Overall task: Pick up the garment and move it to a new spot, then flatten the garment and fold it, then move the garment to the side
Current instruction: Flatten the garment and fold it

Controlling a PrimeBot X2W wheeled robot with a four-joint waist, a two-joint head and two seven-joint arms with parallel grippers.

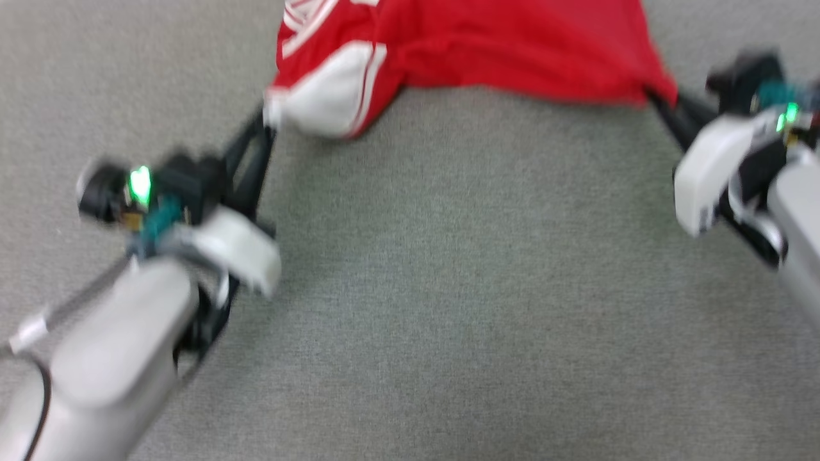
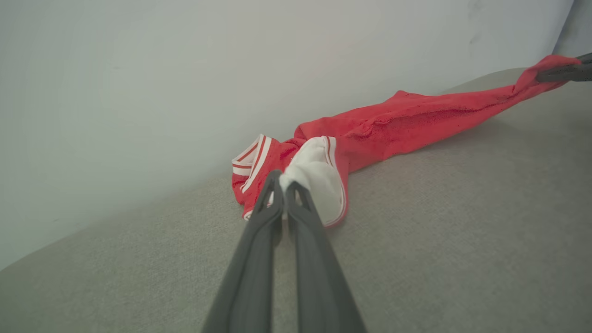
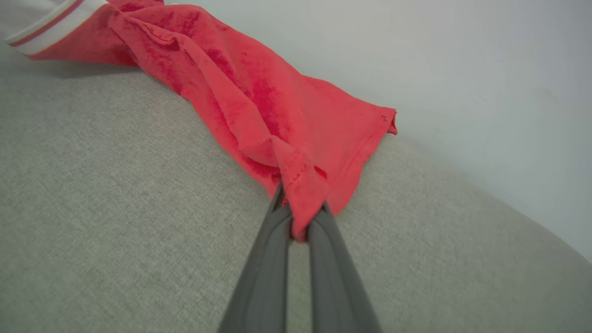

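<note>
Left tool (image 1: 268, 121) clamped shut on the white sleeve (image 2: 314, 171) of the garment (image 1: 512, 45), fingers (image 2: 259, 240) pressed together, cloth bunched at the tips. Right tool (image 1: 653, 96) likewise closed, pinching a red hem corner (image 3: 305, 185) at the garment's opposite end. Garment strung between the two as a long red band, its near edge sagging in a shallow curve onto the grey woven surface (image 1: 416, 288). Striped neckline trim (image 2: 249, 157) lies bunched just beyond the held sleeve. Far edge of the garment runs close along a pale wall (image 2: 185, 69); little room on that side. Near side of the garment: broad open stretch of the grey surface. Hem beyond the right tool's grip fans out flat, its far corner close to the wall. Head view blurred; contact at the tips read from the wrist views.
</note>
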